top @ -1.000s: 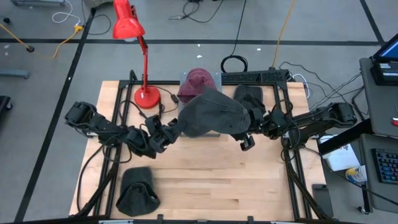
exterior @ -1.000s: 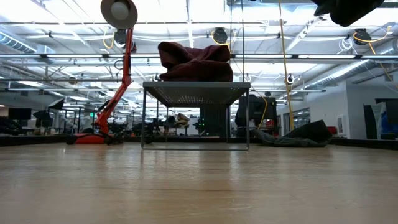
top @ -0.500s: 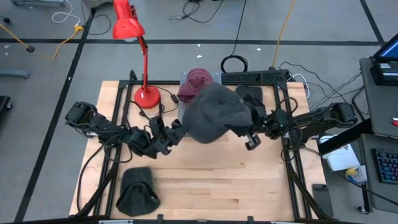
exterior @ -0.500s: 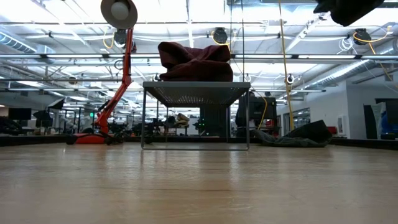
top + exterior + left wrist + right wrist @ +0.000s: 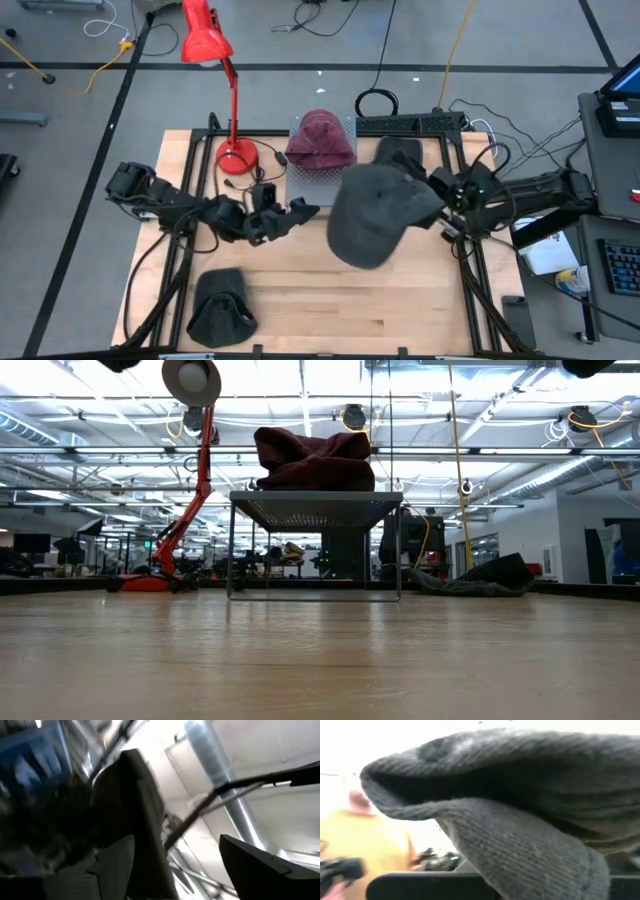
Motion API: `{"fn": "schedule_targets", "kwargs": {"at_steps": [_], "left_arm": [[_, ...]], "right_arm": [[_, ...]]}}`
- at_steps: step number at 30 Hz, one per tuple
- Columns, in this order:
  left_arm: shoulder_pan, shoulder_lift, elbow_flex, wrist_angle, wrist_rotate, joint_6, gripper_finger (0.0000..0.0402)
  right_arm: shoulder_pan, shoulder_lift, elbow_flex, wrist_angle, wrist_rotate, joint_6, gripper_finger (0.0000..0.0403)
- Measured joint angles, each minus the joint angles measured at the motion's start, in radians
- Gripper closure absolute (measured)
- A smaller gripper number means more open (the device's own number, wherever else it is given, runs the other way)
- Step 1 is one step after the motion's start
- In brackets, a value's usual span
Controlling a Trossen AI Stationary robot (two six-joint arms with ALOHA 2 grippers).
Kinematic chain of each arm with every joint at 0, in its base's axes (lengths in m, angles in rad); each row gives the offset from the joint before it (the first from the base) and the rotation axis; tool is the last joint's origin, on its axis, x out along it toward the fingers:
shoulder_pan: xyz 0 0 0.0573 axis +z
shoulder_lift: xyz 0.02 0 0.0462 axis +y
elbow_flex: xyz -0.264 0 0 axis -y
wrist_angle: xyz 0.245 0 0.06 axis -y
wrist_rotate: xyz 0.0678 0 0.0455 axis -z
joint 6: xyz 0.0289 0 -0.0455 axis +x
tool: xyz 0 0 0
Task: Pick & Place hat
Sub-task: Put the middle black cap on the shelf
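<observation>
A dark grey knitted hat (image 5: 375,215) hangs in the air over the table's middle right, with my right gripper (image 5: 440,205) shut on its right edge. The same hat (image 5: 520,845) fills the right wrist view. My left gripper (image 5: 303,211) stands open just left of the hat, apart from it. In the left wrist view its two fingers (image 5: 117,857) are spread wide with nothing between them. A maroon hat (image 5: 320,138) lies on top of a small metal rack (image 5: 315,510) at the far middle. My right gripper holds the grey hat by its right-hand edge (image 5: 425,200), coming level from the table's right side. The hat covers the fingers, so the kind of hold does not show. The hat is lifted clear of the table and droops toward the near left.
A red desk lamp (image 5: 225,100) stands at the far left. Another dark hat (image 5: 400,152) lies at the far right beside the rack, and a third (image 5: 220,305) sits near the front left corner. Bare wood lies along the near middle.
My left gripper has opened and let go of the grey hat's left edge. My right gripper has shut on the hat and drawn back toward the table's right. The hat has come away from above the rack and moved right and nearer, hanging from the right gripper alone.
</observation>
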Motion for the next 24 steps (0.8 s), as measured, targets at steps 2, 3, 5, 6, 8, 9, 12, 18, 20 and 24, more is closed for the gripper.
{"fn": "schedule_targets", "kwargs": {"at_steps": [2, 3, 5, 6, 8, 9, 12, 18, 20, 24], "left_arm": [[0.027, 0.0, 0.0, -0.037, 0.082, -0.088, 0.0093], [0.04, 0.0, 0.0, -0.048, 0.126, -0.128, 0.0088], [0.065, 0.0, 0.0, -0.075, 0.209, -0.201, 0.0082], [0.077, 0.0, 0.0, -0.095, 0.242, -0.231, 0.008], [0.095, 0.0, 0.0, -0.136, 0.292, -0.268, 0.0079], [0.102, 0.001, 0.0, -0.15, 0.301, -0.278, 0.0079], [0.113, 0.0, 0.0, -0.17, 0.3, -0.302, 0.0083], [0.112, 0.0, 0.0, -0.198, 0.274, -0.311, 0.01], [0.107, 0.0, 0.0, -0.2, 0.273, -0.299, 0.0105], [0.099, 0.0, 0.0, -0.203, 0.273, -0.291, 0.0115]], "right_arm": [[0.0, -0.027, 0.0, -0.003, -0.04, 0.037, 0.0401], [0.0, -0.039, 0.0, -0.003, -0.057, 0.054, 0.0401], [0.0, -0.059, 0.0, -0.002, -0.081, 0.091, 0.0401], [0.0, -0.067, 0.0, -0.003, -0.091, 0.111, 0.0401], [0.0, -0.078, 0.0, -0.003, -0.114, 0.152, 0.0401], [0.0, -0.079, 0.0, -0.003, -0.118, 0.167, 0.0401], [0.0, -0.076, 0.0, -0.02, -0.115, 0.185, 0.0401], [0.0, -0.036, 0.0, -0.116, -0.105, 0.112, 0.04], [0.0, -0.01, 0.0, -0.136, -0.094, 0.087, 0.04], [0.0, 0.047, 0.0, -0.138, -0.08, 0.054, 0.04]]}}
